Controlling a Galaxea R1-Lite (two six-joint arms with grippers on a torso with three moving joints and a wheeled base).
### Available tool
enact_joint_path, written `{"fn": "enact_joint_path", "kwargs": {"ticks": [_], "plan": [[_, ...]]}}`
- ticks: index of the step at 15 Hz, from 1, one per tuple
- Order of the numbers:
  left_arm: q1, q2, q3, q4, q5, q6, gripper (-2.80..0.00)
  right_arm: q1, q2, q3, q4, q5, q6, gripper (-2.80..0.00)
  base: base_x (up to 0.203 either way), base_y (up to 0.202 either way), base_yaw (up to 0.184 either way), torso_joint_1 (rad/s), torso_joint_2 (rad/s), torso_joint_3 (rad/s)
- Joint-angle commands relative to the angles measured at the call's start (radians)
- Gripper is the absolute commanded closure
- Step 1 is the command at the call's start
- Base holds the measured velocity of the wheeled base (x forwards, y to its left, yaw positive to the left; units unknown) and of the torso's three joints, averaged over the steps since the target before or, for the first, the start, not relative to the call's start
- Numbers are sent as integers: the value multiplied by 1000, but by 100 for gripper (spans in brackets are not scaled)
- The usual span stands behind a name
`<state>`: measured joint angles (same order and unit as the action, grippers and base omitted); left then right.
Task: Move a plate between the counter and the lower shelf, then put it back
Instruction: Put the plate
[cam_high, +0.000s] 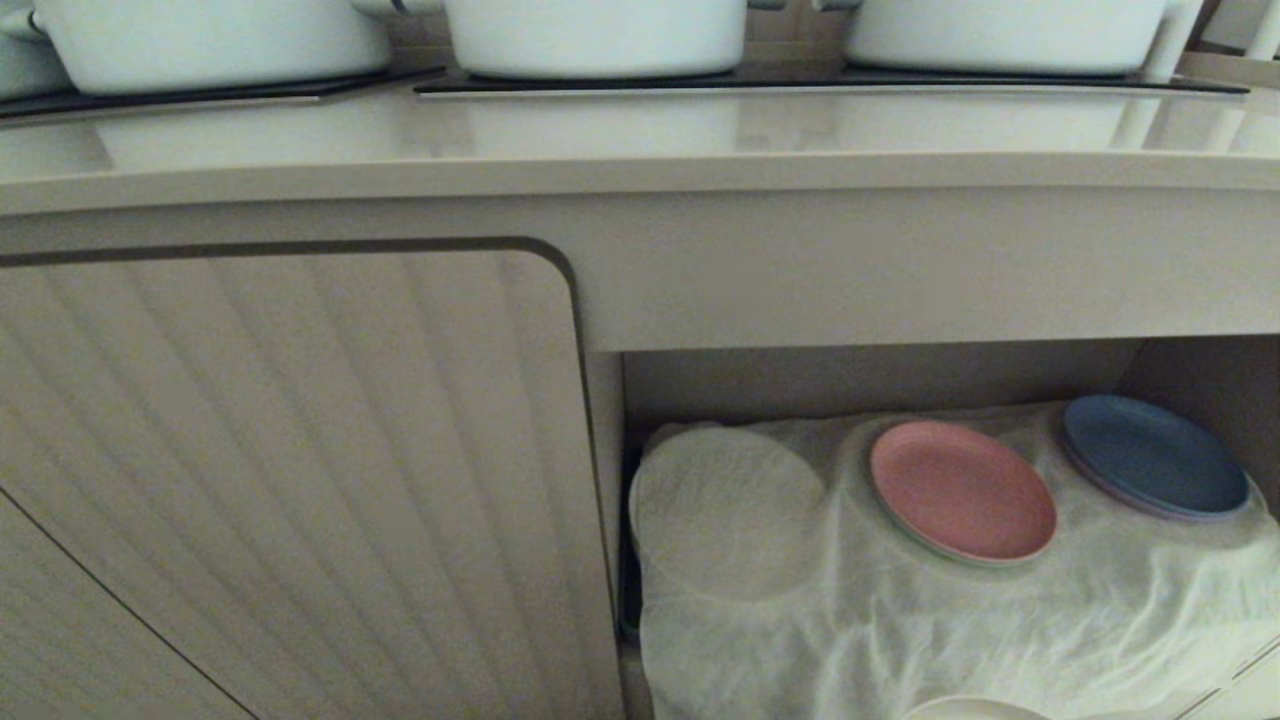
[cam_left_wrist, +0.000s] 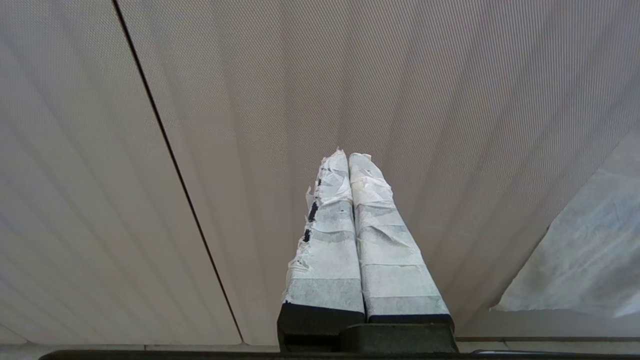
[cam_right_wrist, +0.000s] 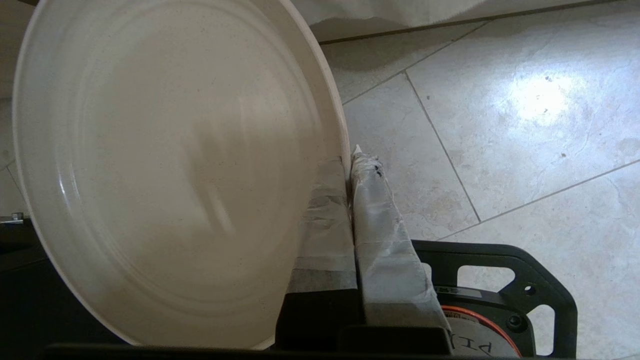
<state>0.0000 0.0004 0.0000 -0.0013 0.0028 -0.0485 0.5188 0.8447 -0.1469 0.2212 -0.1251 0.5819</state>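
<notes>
The cream plate (cam_right_wrist: 170, 170) fills much of the right wrist view, held face up above the tiled floor. My right gripper (cam_right_wrist: 349, 160) is shut on the plate's rim, one taped finger inside the rim and one outside. A pale curved sliver at the bottom edge of the head view is probably the same plate (cam_high: 970, 709), just in front of the lower shelf (cam_high: 900, 620) with its wrinkled whitish cloth. The beige counter (cam_high: 640, 150) runs across above. My left gripper (cam_left_wrist: 348, 156) is parked and shut with nothing in it, facing a ribbed cabinet door (cam_left_wrist: 250, 150). Neither arm shows in the head view.
On the shelf cloth lie a pink plate (cam_high: 960, 490) and a blue plate (cam_high: 1150, 455), with a round covered hump (cam_high: 725, 510) to their left. White pots (cam_high: 595, 35) stand on black panels at the counter's back. A black base part with an orange ring (cam_right_wrist: 500, 310) sits below the right gripper.
</notes>
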Motion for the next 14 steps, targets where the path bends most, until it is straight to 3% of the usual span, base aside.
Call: {"fn": "enact_joint_path", "kwargs": {"ticks": [1,14], "plan": [[0,0,0,0,0,-1,0,3,8,-3,1,1,4,0,0,0,0,0,0,0],[0,0,0,0,0,-1,0,24,16,-5,-2,15,5,0,0,0,0,0,0,0]]}}
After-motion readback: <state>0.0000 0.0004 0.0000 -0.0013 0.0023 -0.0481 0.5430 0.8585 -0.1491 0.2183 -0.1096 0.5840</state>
